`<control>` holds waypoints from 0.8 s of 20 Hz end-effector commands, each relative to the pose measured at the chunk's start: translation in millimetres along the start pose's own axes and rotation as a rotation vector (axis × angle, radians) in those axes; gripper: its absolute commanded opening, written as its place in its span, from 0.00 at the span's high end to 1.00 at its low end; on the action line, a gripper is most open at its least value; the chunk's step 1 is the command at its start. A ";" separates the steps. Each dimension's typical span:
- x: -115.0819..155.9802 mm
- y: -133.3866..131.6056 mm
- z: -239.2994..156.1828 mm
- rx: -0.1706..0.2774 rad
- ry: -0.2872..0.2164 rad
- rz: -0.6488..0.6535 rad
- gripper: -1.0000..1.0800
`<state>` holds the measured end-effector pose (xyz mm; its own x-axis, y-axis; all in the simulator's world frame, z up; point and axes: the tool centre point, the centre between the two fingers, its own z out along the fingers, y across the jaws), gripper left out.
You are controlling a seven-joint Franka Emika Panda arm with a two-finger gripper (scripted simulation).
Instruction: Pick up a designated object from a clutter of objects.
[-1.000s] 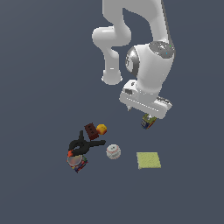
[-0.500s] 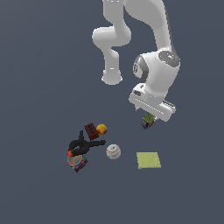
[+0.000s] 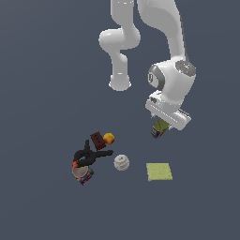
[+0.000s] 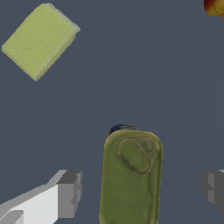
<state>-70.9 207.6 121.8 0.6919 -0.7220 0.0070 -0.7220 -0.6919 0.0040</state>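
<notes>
- Plenty of bare floor (image 3: 42,70) all round; the only crowding is the little pile on the exterior view's left.
- That pile: black clamp (image 3: 88,155), brown block (image 3: 98,140) and orange ball (image 3: 108,138) touching or nearly so, with a second can (image 3: 81,174) tucked right under the clamp's lower end.
- Baseball (image 3: 121,162) sits just beside the clamp's tip, a bit apart from the pile.
- Yellow-green pad (image 3: 159,171) lies flat on its own, near the baseball but with clear floor between them.
- The olive-topped can (image 3: 160,129) is well apart from the pile, toward the exterior view's right, directly under the gripper (image 3: 165,123). It's above the pad in the picture, with open floor around it.
- Arm reaches out from its base (image 3: 120,83) and folds down, wrist bulky and tilted, hand pointing down at the can.
- Wrist view: can's olive top (image 4: 131,175) sits between the two fingers (image 4: 68,194), gaps on both sides, so the fingers are spread apart and not touching it.
- The can's top looks stretched there, and a bit of dark label peeks past its far rim.
- Can't tell from the exterior view whether the can is resting on the floor.
</notes>
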 end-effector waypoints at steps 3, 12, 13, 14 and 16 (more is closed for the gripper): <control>-12.7 -1.2 7.8 0.003 -0.004 0.038 0.04; -20.7 -1.6 12.7 0.003 -0.007 0.060 0.04; -20.8 -1.6 13.0 0.003 -0.007 0.060 0.04; -20.8 -1.6 13.9 0.003 -0.007 0.060 0.04; -21.0 -1.5 17.4 0.003 -0.007 0.060 0.04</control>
<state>-84.0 223.8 106.7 0.6475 -0.7621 0.0004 -0.7621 -0.6475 -0.0002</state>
